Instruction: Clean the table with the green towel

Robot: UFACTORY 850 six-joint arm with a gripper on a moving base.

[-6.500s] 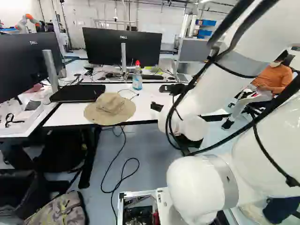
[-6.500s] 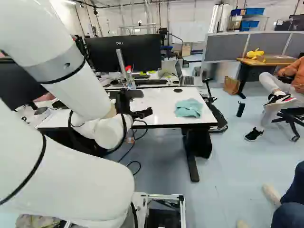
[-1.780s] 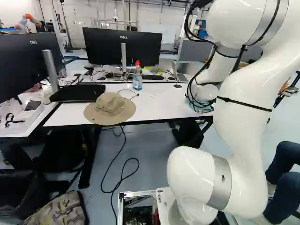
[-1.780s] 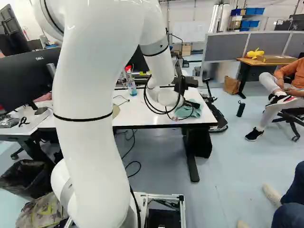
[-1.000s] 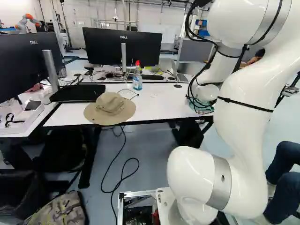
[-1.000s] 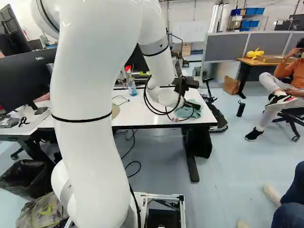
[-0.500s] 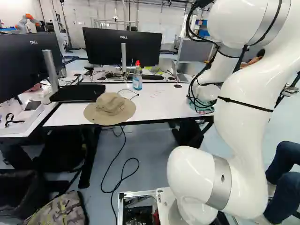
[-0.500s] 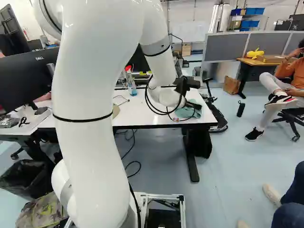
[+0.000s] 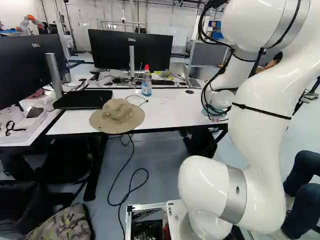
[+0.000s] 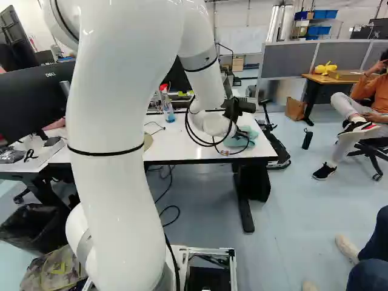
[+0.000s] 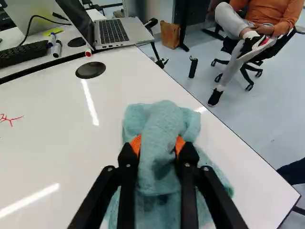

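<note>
Your gripper (image 10: 243, 132) was clenched on the green towel (image 11: 162, 124), one orange pad (image 11: 136, 144) pressed in from each side, cloth bunched up between the fingers. Rest of the towel hung down and spread under and around the fingers, over the white table (image 11: 57, 143), near its corner.

Clock below: centre = your gripper, 12 = straight ahead in wrist view. Table edge ran from about 1 round to 4 o'clock, with floor past it. Black round disc (image 11: 90, 70) sat in the tabletop at 10 to 11. Red scribble (image 11: 10, 119) on the surface, 9 to 10. Farther off: open laptop (image 11: 113, 32) at 11, keyboard (image 11: 24, 54) at 10, markers (image 11: 56, 48) between those two. Past the table, on the floor: brown paper bag (image 11: 170, 34) at 12, black bottle (image 11: 193, 67) near 1.

Left base view, clock from your gripper again: spray bottle (image 9: 146, 86) with red top, upright, about 10; tan hat (image 9: 118, 115) at 9, at the table's near edge; flat black case (image 9: 82, 99) just beyond the hat, 9 to 10; large monitor (image 9: 129, 50) behind the spray bottle, 10 to 11.
</note>
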